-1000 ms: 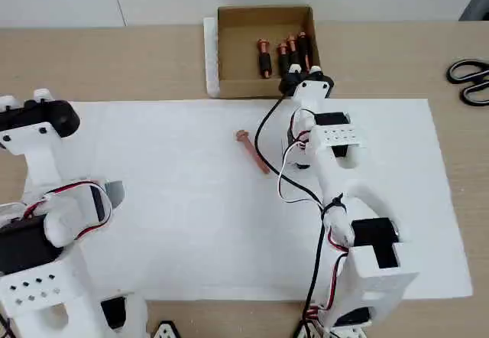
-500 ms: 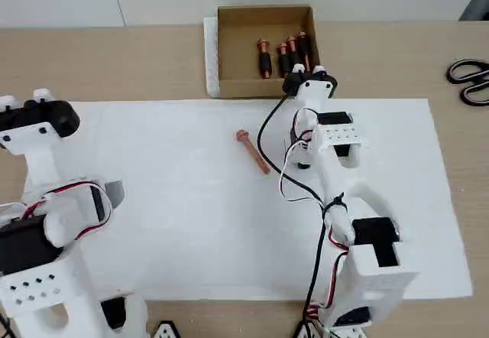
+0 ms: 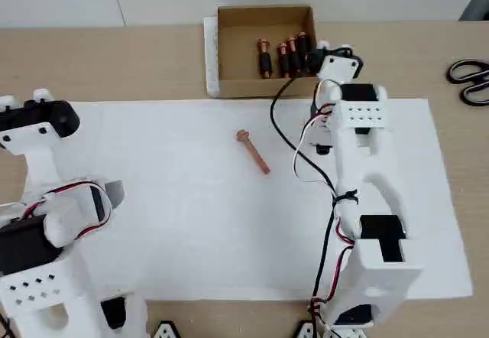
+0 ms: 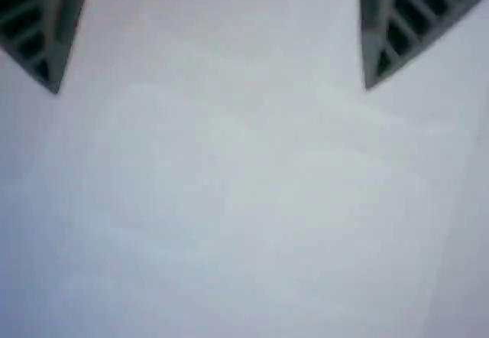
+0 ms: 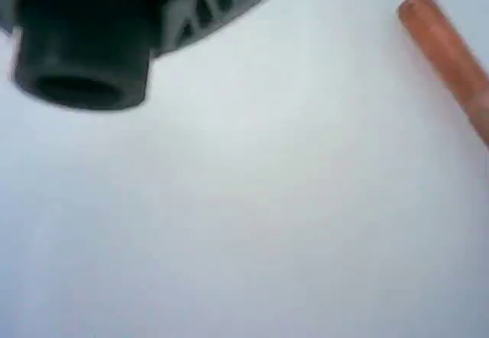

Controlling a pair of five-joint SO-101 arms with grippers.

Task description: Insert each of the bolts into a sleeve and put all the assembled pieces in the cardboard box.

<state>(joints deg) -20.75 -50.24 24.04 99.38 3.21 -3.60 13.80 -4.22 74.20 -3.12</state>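
Note:
A black sleeve (image 5: 80, 47) is clamped in my right gripper (image 5: 114, 36) and hangs just above the white paper. A bare copper bolt (image 3: 252, 152) lies on the paper in mid-table, left of the right arm (image 3: 359, 135); its shaft end (image 5: 451, 51) shows in the right wrist view, apart from the sleeve. The cardboard box (image 3: 226, 87) at the far edge holds four assembled pieces (image 3: 284, 55). My left gripper (image 4: 210, 86) stands open over bare paper at the near left, with nothing between its fingers (image 4: 386, 28).
A white paper sheet (image 3: 176, 216) covers most of the table. Scissors (image 3: 470, 78) lie at the far right on the wood. The right arm's wrist (image 3: 336, 63) sits beside the box's right corner.
The right arm has swung to the right and slightly away, from in front of the box to its right corner. The bolt and left arm have not moved.

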